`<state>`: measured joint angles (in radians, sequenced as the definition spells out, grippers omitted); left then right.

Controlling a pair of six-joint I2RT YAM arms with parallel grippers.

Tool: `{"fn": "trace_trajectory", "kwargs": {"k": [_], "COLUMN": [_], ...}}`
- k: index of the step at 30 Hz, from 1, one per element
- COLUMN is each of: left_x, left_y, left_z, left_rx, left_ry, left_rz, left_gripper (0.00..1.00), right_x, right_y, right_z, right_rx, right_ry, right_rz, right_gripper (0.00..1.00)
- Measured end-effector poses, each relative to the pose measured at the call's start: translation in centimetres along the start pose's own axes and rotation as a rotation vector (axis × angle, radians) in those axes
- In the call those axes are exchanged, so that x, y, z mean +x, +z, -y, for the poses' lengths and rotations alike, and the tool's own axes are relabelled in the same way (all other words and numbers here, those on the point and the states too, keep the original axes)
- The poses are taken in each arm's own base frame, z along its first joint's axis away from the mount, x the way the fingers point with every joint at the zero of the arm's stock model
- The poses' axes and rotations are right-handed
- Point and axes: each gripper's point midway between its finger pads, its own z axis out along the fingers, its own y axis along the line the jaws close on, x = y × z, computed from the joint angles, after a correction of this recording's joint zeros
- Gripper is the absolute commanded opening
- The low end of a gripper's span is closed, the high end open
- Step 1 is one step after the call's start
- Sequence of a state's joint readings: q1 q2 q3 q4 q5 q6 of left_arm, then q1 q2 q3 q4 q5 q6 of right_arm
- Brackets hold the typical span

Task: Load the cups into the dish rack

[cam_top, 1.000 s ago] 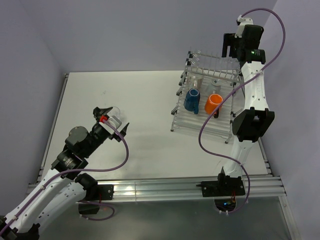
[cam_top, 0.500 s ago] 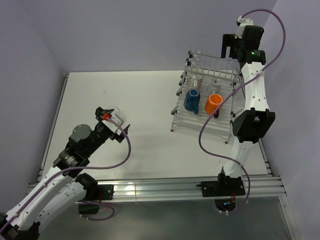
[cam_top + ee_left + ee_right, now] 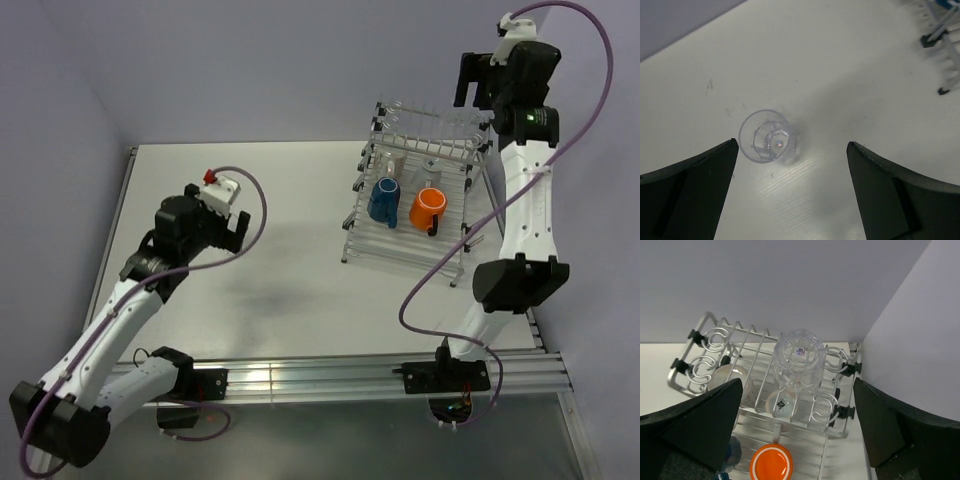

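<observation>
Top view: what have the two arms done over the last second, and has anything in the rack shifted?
The left gripper moved down and sideways to hang above the glass on the table, jaws open, nothing held. The right gripper lifted up and back from the rack, open above a racked glass. The blue mug, orange mug and rack stayed put.

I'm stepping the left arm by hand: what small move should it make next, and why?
Probably lower the left gripper, shifted slightly toward the finger at the left of the wrist view, until it straddles the clear tumbler. The tumbler stands upright on the table, untouched and off-centre between the open fingers, not yet in the dish rack.
</observation>
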<state>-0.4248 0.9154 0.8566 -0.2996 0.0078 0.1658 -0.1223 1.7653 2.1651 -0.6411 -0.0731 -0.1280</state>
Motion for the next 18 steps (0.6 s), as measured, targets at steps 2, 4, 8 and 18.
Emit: {"fn": "trace_trajectory", "kwargs": {"k": [2,4,8,18], "left_x": [1.2,2.4,4.3,6.6], "left_y": [1.1,2.1,3.6,7.3], "left_z": [-1.5,-2.8,-3.4,-3.3], "left_rx": [-0.025,-0.038,-0.016,0.07], "left_ry": [-0.048,-0.088,-0.128,-0.127], "left_rz": [-0.076,-0.155,-0.271,-0.468], "left_gripper": [0.99,0.96,0.89,0.63], "right_x": [-1.1,-1.9,-1.9,3.4], "right_y": [-2.0,-4.0,-7.4,-9.6], "right_z": [0.0,-0.2,-1.3,-4.5], "right_rx": [0.0,-0.007,-0.055,-0.206], "right_ry": [-0.001,-0.003,-0.003,0.037], "right_rz": [0.034,0.062,0.096,0.012], "right_gripper": [1.0,1.0,1.0,1.0]}}
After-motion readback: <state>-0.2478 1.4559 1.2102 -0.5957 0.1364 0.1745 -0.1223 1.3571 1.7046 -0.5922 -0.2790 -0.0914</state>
